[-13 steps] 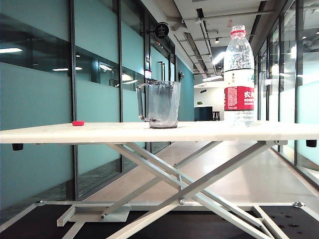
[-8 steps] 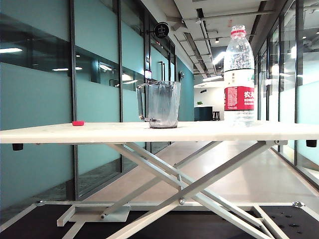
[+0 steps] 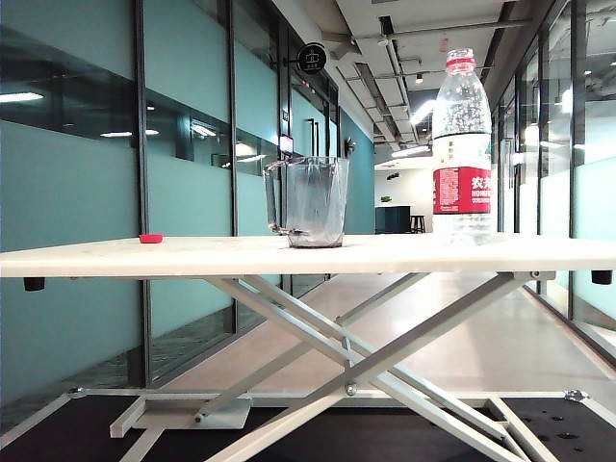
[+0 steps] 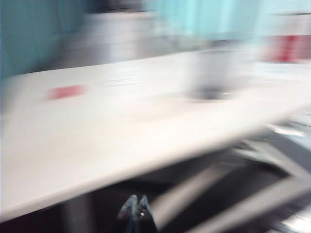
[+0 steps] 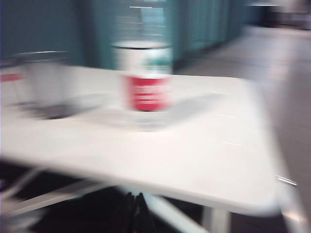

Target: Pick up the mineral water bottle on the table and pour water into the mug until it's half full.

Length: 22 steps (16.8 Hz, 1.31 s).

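The mineral water bottle (image 3: 461, 144) stands upright on the white table (image 3: 192, 257), right of centre, clear with a red label. Left of it stands the clear mug (image 3: 308, 200), handle to its left. No arm shows in the exterior view. The left wrist view is blurred: my left gripper (image 4: 137, 200) hangs shut below the table's near edge, with the mug (image 4: 212, 73) and the bottle's red label (image 4: 291, 47) far across the top. In the blurred right wrist view my right gripper (image 5: 134, 196) is shut and empty below the table edge, the bottle (image 5: 146, 80) beyond it.
A small red cap (image 3: 150, 238) lies on the table's left part, also a red smear (image 4: 65, 91) in the left wrist view. White crossed legs (image 3: 366, 356) stand under the top. Glass partition walls line the corridor behind.
Nothing has moved in the exterior view; bottle, mug and cap stand as before.
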Tool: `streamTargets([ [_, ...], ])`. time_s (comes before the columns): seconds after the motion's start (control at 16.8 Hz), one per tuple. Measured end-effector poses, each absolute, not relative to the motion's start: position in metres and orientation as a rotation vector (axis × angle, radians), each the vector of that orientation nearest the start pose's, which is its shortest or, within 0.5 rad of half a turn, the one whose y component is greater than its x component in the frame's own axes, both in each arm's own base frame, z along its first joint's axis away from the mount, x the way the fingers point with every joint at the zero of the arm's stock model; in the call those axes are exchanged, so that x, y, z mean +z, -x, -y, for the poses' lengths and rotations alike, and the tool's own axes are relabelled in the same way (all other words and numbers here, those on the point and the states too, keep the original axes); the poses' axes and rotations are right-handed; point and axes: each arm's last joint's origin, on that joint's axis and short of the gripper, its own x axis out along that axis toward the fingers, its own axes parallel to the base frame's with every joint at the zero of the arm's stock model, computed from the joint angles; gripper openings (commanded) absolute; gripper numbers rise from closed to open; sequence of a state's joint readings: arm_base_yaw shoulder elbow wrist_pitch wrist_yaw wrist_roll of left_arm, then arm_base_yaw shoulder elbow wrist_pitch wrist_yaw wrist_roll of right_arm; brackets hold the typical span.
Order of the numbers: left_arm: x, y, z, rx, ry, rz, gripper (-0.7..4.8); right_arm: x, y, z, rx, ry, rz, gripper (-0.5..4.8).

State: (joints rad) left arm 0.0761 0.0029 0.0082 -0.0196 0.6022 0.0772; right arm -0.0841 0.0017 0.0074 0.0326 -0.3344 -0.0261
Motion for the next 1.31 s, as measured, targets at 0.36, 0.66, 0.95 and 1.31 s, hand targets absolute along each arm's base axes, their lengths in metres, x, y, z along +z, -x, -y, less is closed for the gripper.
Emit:
streamTargets([
  [0.36, 0.164, -0.092, 0.012, -0.633, -0.068, 0.011, -0.05, 0.176, -0.094, -0.007, 0.408, 0.009, 0.11, 2.78],
  [0.66, 0.162, -0.091, 0.012, -0.637, -0.056, -0.018, -0.05, 0.178, -0.096, -0.013, 0.379, -0.015, 0.122, 4.74],
  [0.95, 0.154, -0.091, 0.012, -0.64, -0.042, -0.086, -0.05, 0.183, -0.108, -0.02, 0.39, -0.02, 0.151, 4.79],
  [1.31, 0.154, -0.091, 0.012, -0.642, -0.047, -0.087, -0.05, 0.196, -0.155, -0.023, 0.341, 0.026, 0.088, 4.79],
])
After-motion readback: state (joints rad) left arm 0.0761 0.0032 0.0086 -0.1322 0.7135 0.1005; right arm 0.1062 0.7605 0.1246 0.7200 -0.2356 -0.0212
